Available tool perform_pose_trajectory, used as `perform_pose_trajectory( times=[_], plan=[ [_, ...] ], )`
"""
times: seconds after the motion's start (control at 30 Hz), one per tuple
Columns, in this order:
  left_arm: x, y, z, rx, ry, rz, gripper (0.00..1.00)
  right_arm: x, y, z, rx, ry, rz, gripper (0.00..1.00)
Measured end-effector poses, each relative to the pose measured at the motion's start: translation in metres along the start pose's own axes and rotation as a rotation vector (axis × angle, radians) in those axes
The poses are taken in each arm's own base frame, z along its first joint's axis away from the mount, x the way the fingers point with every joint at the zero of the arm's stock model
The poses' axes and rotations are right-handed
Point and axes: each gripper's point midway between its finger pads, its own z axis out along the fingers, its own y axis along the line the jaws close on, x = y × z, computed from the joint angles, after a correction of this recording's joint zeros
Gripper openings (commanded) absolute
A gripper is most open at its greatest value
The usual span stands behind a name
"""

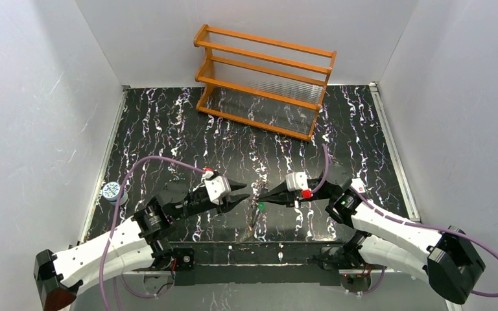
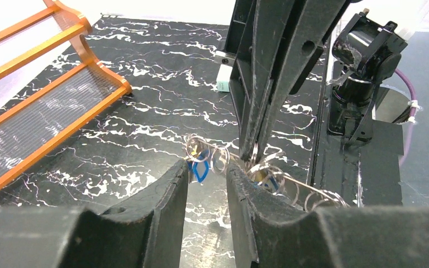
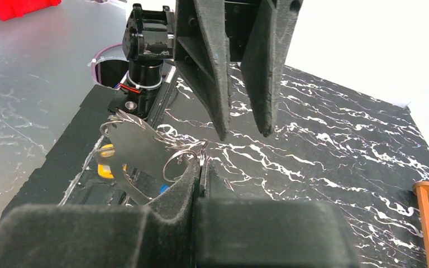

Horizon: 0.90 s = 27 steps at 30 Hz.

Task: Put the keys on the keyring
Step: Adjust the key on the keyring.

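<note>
My right gripper (image 1: 264, 195) (image 3: 202, 166) is shut on a thin wire ring at one end of the keyring (image 3: 124, 118), a silvery oval loop hanging above the table's near edge. A yellow-headed key (image 3: 106, 169) and a blue-headed key (image 3: 164, 189) hang from it. In the left wrist view the keyring (image 2: 290, 181) carries several small rings and a blue key (image 2: 201, 171). A green key (image 1: 260, 207) dangles below the grippers. My left gripper (image 1: 240, 193) (image 2: 206, 167) is open, tip to tip with the right one, its fingers still short of the blue key and not touching it.
An orange wooden rack (image 1: 264, 81) stands at the back centre of the black marbled table (image 1: 168, 123). A round blue-and-white disc (image 1: 111, 190) lies at the table's left edge. White walls close in on both sides.
</note>
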Motion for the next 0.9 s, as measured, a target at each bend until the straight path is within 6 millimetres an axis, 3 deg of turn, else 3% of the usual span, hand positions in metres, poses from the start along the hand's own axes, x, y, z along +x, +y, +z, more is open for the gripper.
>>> perform_pose_trajectory(
  times=[0.37, 0.67, 0.9],
  plan=[
    [-0.006, 0.003, 0.01, 0.011, 0.016, 0.02, 0.26, 0.011, 0.004, 0.0, -0.021, 0.027, 0.035, 0.01],
    [0.014, -0.01, 0.019, 0.092, 0.078, 0.019, 0.24, 0.011, 0.0, 0.001, -0.002, 0.035, 0.042, 0.01],
    [0.018, -0.013, 0.019, 0.117, 0.083, 0.029, 0.22, 0.017, 0.0, 0.0, 0.013, 0.058, 0.071, 0.01]
  ],
)
